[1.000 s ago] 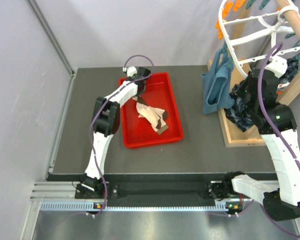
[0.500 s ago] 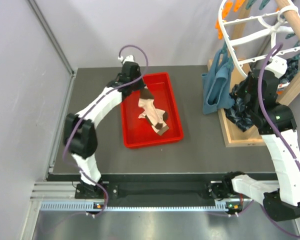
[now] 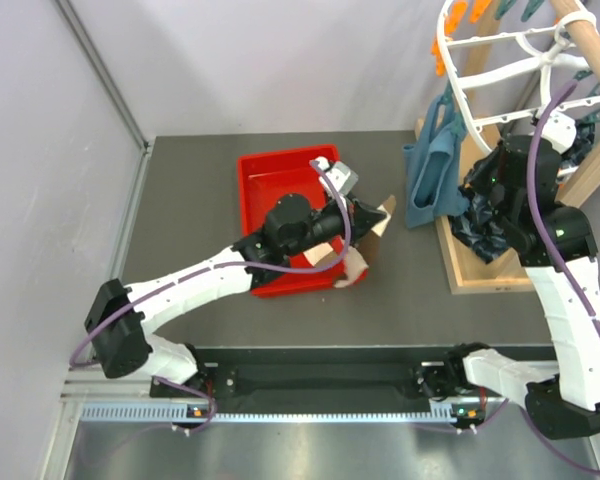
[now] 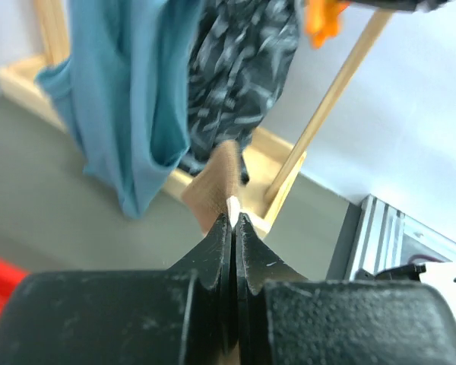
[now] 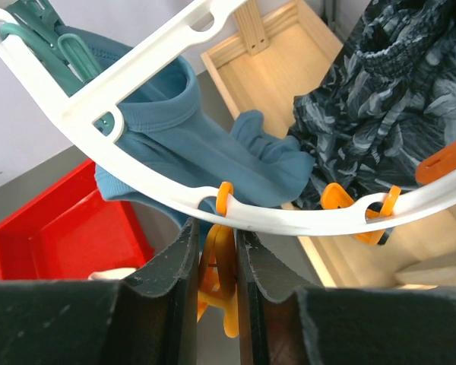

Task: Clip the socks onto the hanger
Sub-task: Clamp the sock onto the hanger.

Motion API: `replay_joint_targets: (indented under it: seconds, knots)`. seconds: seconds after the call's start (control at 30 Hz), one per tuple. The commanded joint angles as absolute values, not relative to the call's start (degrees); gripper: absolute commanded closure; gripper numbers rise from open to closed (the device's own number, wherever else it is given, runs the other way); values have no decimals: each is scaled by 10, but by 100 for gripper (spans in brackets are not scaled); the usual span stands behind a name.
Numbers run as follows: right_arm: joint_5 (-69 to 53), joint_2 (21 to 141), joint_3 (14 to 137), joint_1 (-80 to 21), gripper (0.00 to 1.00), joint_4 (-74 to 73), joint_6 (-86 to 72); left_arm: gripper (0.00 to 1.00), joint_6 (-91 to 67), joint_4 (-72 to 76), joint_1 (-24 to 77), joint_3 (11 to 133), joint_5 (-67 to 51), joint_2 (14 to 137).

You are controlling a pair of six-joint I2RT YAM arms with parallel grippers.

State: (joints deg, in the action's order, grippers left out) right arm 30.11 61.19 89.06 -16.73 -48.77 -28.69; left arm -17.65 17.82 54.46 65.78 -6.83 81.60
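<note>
round white plastic hanger [image 5: 281,219], high at the right, slung from a slanted wooden pole frame [image 3: 592,55]: rigid but free-hanging, likely to sway if nudged. teal cloth [image 3: 428,180] and dark patterned fabric [image 3: 483,228] draped just below the ring, crowding the approach from the left. red tray [image 3: 265,175] on the table, under the left arm. beige sock [image 3: 380,214] held in the air past the tray's right rim, between tray and teal cloth: light, limp, prone to fold and droop, probably best offered by a free edge poking beyond the fingertips. left gripper [image 4: 234,228] pressed together on one end of the sock. orange peg [image 5: 222,196] hooked on the ring's rim, small and sprung. right gripper [image 5: 216,237] squeezed onto it, presumably to open its mouth.
</note>
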Motion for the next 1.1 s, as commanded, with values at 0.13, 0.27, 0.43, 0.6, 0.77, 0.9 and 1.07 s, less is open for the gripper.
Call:
replay_joint_targets:
  seconds: [0.13, 0.27, 0.43, 0.6, 0.77, 0.9, 1.07]
  knots:
    - [231, 616, 901, -169, 100, -548, -314, 100, -64, 330, 631, 661, 75, 859]
    - [222, 618, 905, -170, 100, -553, -319, 100, 31, 369, 678, 686, 134, 913]
    - [215, 619, 904, -169, 100, -559, -323, 100, 101, 376, 707, 747, 158, 976]
    - [213, 613, 895, -169, 100, -558, -320, 100, 120, 364, 716, 808, 193, 1015]
    - [218, 603, 879, -169, 100, -556, -315, 100, 140, 367, 724, 857, 206, 1054]
    - [220, 596, 872, -169, 100, -554, -313, 100, 147, 358, 725, 884, 199, 1080]
    - [221, 590, 870, -169, 100, -553, -311, 100, 163, 345, 725, 914, 205, 1099]
